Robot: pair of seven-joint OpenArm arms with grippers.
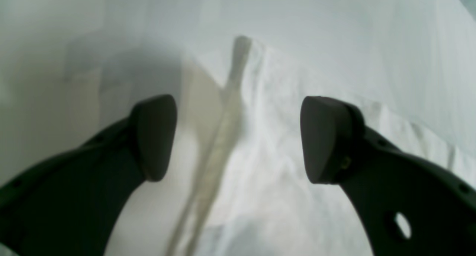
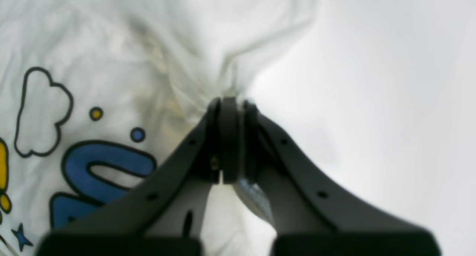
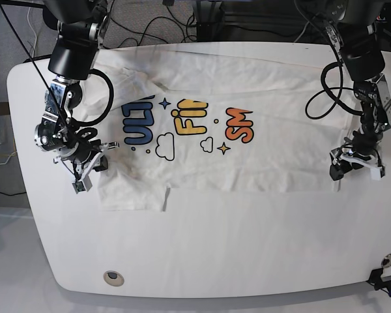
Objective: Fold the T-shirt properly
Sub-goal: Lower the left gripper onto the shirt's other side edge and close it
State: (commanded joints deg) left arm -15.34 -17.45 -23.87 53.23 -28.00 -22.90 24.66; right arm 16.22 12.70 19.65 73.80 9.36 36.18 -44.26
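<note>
The T-shirt [image 3: 247,156] is lying spread across the white table [image 3: 202,261], print side up, sleeve end toward the base view's left. The right pincer [image 2: 230,103] is clamping a bunched fold of the T-shirt's edge near the blue lettering. The left pincer [image 1: 238,137] is hovering with jaws apart over the hem, gripping nothing.
</note>
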